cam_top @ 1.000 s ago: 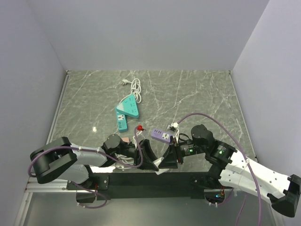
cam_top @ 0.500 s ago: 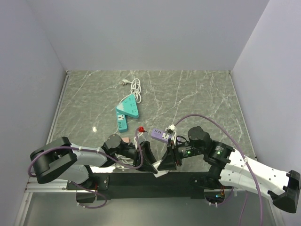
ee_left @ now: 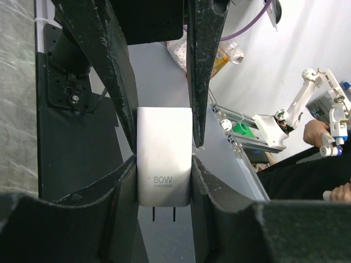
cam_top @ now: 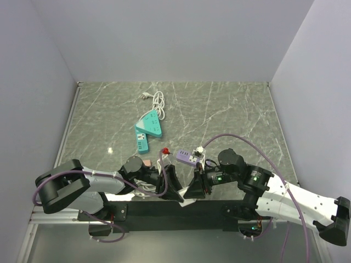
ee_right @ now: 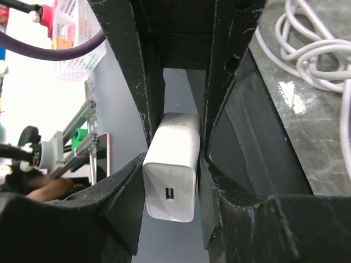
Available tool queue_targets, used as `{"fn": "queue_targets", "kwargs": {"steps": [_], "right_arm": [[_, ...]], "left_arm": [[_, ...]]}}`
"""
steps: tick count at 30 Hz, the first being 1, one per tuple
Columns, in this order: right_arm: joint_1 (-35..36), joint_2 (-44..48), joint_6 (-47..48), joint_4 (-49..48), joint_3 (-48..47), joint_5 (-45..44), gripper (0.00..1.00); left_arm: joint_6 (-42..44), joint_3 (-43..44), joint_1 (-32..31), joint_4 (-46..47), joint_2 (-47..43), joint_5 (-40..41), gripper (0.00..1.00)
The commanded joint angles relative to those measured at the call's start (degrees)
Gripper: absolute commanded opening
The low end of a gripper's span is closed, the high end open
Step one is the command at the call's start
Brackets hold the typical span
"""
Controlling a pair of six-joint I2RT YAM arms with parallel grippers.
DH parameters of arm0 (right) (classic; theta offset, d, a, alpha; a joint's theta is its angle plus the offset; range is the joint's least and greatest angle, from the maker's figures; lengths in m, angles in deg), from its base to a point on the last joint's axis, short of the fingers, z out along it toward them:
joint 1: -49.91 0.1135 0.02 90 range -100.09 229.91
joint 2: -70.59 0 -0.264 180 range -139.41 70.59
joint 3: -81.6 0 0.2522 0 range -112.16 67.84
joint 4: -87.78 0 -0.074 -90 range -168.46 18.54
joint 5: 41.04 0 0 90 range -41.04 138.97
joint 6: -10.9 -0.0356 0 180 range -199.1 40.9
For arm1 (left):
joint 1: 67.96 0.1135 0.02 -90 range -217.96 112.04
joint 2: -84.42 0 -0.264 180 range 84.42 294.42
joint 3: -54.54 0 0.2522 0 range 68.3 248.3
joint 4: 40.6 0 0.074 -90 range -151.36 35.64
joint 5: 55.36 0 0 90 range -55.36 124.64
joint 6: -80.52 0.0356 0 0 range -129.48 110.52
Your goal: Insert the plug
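White plug [ee_left: 164, 137]: held over near edge of table [cam_top: 230, 109], between both grippers.
Left gripper [ee_left: 164, 167]: clamped on plug.
Right gripper [ee_right: 171, 164]: had just closed; narrow, gripping plug.
Meaning: handover likely under way; insertion not begun.

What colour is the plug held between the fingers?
White, with faint grey 80W lettering; the plug shows best in the left wrist view.
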Motion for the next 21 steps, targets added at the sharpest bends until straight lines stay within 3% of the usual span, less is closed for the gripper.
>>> {"fn": "queue_targets", "kwargs": {"steps": [1,6,9,10,11,15,18,19,21], "right_arm": [[1.7,-0.8,-0.3,3.1,-1.3,-2.6,0.0],[1.7,-0.7,0.3,6.0,-3.7,-10.1,0.0],[1.6,-0.9,0.6,9.5,-6.6,-14.5,0.0],[1.5,-1.0,0.9,10.2,-8.0,-16.6,0.0],[1.4,-1.3,0.9,11.0,-8.7,-17.7,0.0],[0.6,-2.9,1.7,15.0,-10.7,-19.5,0.0],[-0.2,-3.5,2.6,17.4,-12.0,-20.8,0.0],[-0.4,-3.5,2.4,17.9,-12.5,-21.5,0.0],[-1.7,-3.3,2.3,20.4,-13.8,-23.9,0.0]], "left_arm": [[2.4,2.0,0.5,22.9,-1.8,7.4,0.0],[6.3,2.8,0.5,13.9,-4.6,11.0,0.05],[7.7,2.5,0.5,11.4,-6.2,12.1,0.41],[8.2,2.1,0.6,10.3,-6.6,12.4,0.58],[8.5,2.0,0.5,9.8,-7.0,12.7,0.65],[10.0,1.3,0.7,6.5,-9.2,14.1,0.69],[10.8,0.8,1.4,4.4,-10.8,15.0,0.83],[11.1,0.0,1.8,4.2,-11.3,15.8,0.94],[11.4,-1.9,3.8,2.4,-13.4,16.9,0.99]]}}
